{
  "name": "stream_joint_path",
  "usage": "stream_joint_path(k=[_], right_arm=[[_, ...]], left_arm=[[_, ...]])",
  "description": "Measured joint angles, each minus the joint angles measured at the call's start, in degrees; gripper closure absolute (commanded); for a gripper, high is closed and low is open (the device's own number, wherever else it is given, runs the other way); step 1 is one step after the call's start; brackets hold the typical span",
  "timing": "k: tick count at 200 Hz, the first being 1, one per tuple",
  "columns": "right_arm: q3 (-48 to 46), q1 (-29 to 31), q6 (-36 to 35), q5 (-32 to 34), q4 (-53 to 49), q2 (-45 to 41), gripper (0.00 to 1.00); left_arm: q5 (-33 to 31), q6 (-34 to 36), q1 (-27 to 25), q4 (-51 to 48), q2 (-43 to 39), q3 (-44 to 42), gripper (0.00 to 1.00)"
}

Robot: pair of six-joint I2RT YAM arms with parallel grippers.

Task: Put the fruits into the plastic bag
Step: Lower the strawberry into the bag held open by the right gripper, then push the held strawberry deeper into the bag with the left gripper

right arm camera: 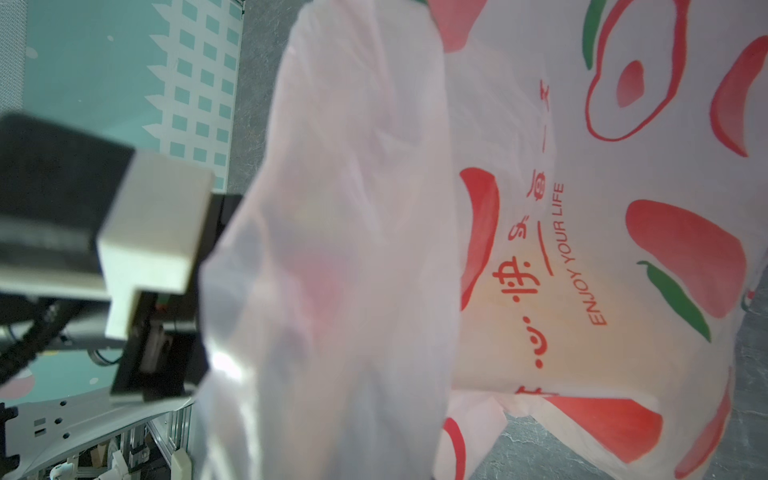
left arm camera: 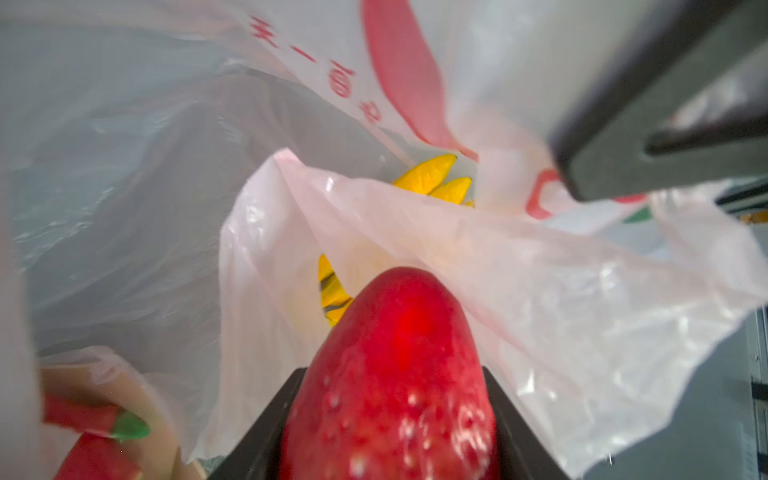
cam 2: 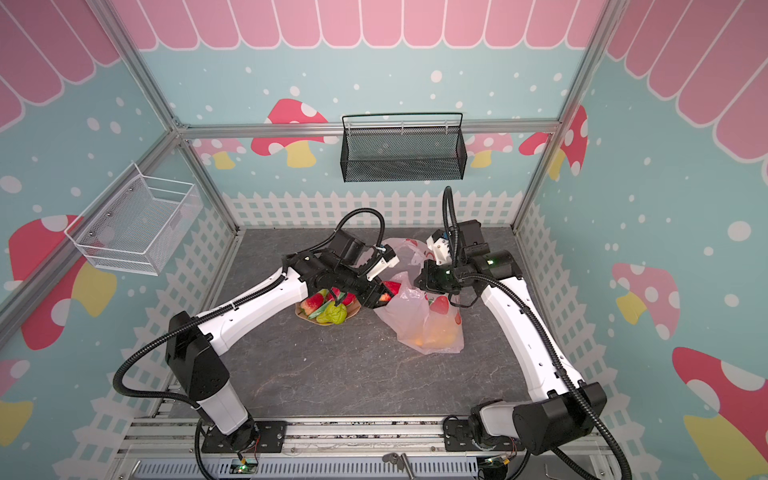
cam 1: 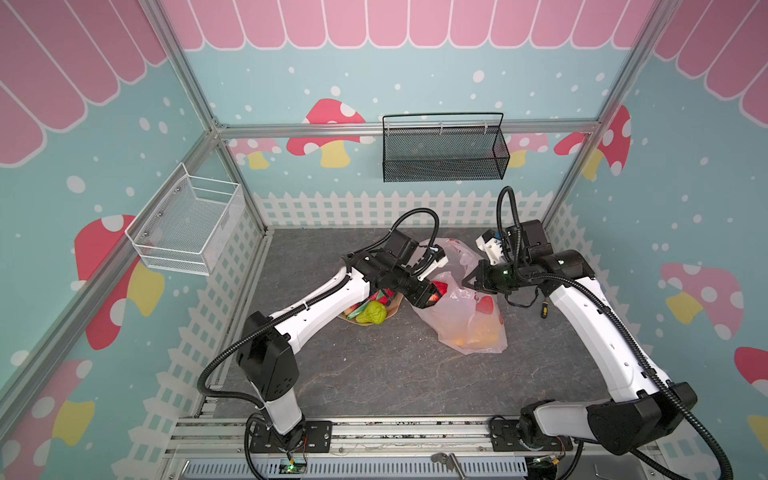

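The plastic bag [cam 1: 465, 320] [cam 2: 419, 320], pale pink with red prints, lies mid-table with its mouth lifted. My right gripper [cam 1: 469, 282] [cam 2: 422, 279] is shut on the bag's upper edge; in the right wrist view the bag's film [right arm camera: 353, 208] hides its jaws. My left gripper [cam 1: 432, 297] [left arm camera: 392, 374] is shut on a glossy red fruit [left arm camera: 395, 357] [cam 1: 439, 287], its tip at the bag's opening [left arm camera: 457, 257]. A yellow banana bunch [left arm camera: 432, 176] lies inside the bag. A yellow-green pear [cam 1: 372, 312] and red fruits with green tips [cam 2: 316, 303] rest on a tan dish [cam 1: 392, 309].
A black mesh basket [cam 1: 444, 153] hangs on the back wall and a white wire basket [cam 1: 187, 224] on the left wall. A small yellow-and-black tool [cam 1: 544, 309] lies by the right arm. The dish sits under the left forearm, close to the bag.
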Motion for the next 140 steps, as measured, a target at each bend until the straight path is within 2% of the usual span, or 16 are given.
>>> stream_joint_path(k=[34, 76, 140], right_arm=[[0.0, 0.0, 0.3, 0.0, 0.0, 0.0, 1.0], [0.0, 0.0, 0.4, 0.0, 0.0, 0.0, 1.0], [0.0, 0.0, 0.1, -0.1, 0.0, 0.0, 1.0]], left_arm=[[1.2, -4.8, 5.7, 6.6, -4.4, -5.2, 0.72], [1.9, -5.8, 6.3, 9.2, -6.6, -5.6, 0.76], [-6.8, -6.4, 5.5, 8.7, -0.9, -2.4, 0.77]])
